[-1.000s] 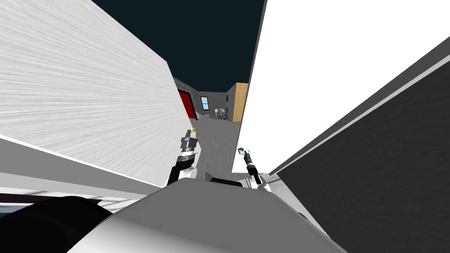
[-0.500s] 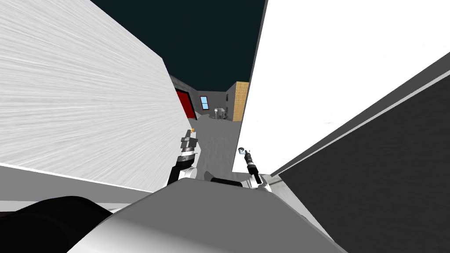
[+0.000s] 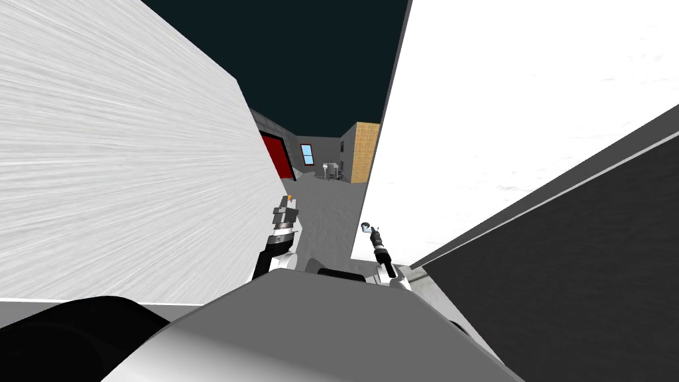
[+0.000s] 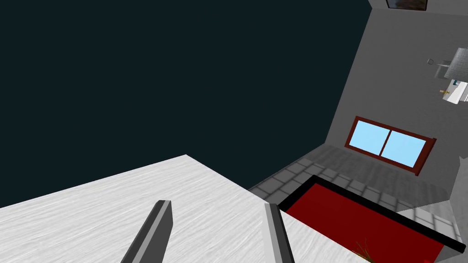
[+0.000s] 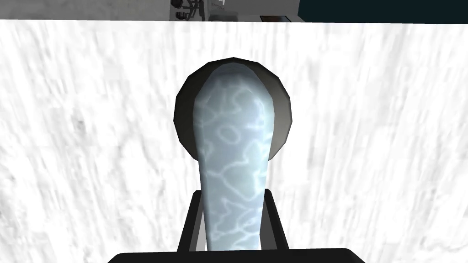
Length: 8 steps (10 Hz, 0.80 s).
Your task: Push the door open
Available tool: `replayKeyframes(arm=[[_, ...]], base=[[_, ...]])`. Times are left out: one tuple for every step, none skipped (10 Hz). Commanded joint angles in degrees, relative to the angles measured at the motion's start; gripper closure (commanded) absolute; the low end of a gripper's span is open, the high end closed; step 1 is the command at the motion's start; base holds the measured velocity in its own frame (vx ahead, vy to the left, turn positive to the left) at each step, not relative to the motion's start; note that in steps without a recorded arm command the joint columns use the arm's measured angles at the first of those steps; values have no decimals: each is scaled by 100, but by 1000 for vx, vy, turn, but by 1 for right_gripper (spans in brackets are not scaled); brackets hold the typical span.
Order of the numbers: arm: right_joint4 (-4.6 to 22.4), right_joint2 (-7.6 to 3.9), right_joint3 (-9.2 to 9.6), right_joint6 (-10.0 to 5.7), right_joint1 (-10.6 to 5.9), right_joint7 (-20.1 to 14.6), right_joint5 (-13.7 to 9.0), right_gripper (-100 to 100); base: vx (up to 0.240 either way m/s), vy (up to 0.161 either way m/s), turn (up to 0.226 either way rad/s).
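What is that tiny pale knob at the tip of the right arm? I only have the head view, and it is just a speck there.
Observer: It is a pale blue, marbled door handle, a lever on a dark round plate, mounted on the white door.
Operator: Is the arm holding it or just near it?
Observer: Holding it. The right end effector has its two fingers pressed against the handle's sides.
Operator: And the left arm?
Observer: The left end effector is open and holds nothing. Its fingers hang over a white streaked panel.
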Motion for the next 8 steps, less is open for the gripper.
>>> replayKeyframes(arm=[[-145,-26,-111,79,71,49,-69,100],[-145,-26,-111,79,71,49,-69,100],[-141,-27,-175,88,73,85,-113,100],[-141,-27,-175,88,73,85,-113,100],[-135,-26,-267,101,75,138,-178,100],[-133,-26,-298,106,76,156,-200,100],[-129,-23,-357,114,78,189,-241,100],[-129,-23,-357,114,78,189,-241,100]], base=[[90,42,-60],[109,74,-44],[114,83,-52],[95,68,-29],[135,91,-67],[169,81,-62],[157,87,-35],[107,62,-27]])
